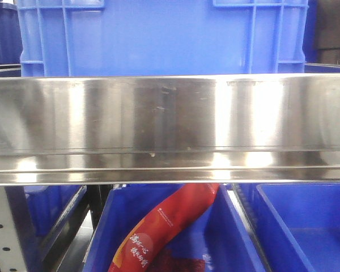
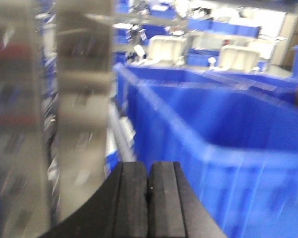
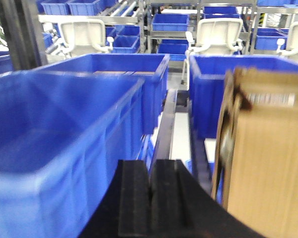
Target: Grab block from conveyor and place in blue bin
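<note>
Blue plastic bin sits ahead-left of your right gripper, pressed closed and empty; no block shows.

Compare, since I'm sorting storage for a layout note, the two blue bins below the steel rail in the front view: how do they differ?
The left blue plastic bin under the shiny steel rail holds a long red printed packet leaning across it, while the right blue plastic bin shows only a bare interior. The left bin sits centre frame; the right bin is cut off by the picture's right edge. Both are the same blue and open-topped.
</note>
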